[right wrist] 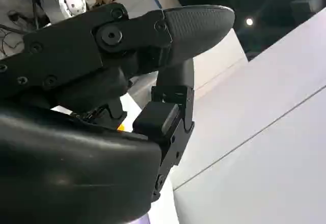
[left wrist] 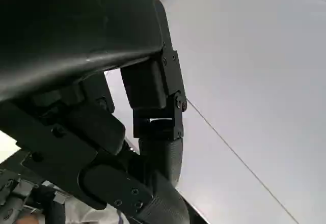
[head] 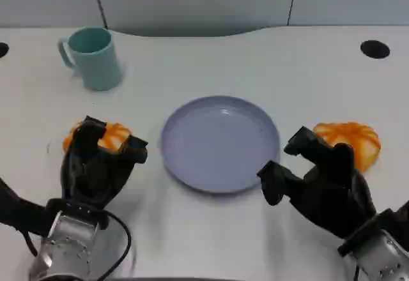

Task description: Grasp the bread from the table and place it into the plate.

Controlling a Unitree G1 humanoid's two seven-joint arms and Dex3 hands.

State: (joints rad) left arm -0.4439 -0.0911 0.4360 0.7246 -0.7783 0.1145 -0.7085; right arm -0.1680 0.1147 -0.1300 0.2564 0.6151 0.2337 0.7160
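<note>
Two black hands sit nearest: the left hand [head: 96,166] curls its fingers around one orange bread [head: 112,135], the right hand [head: 319,182] is nearly closed and empty just before another bread [head: 348,140], the lavender plate [head: 220,142] between, a teal mug [head: 94,57] far left.

head view looks down on the table [head: 211,230]; wrist views hug hands.

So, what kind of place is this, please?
Probably a lab or office test bench, not a kitchen: a white table with a cable hole, grey partition panels behind it, and a staged plate, mug and two breads.
</note>
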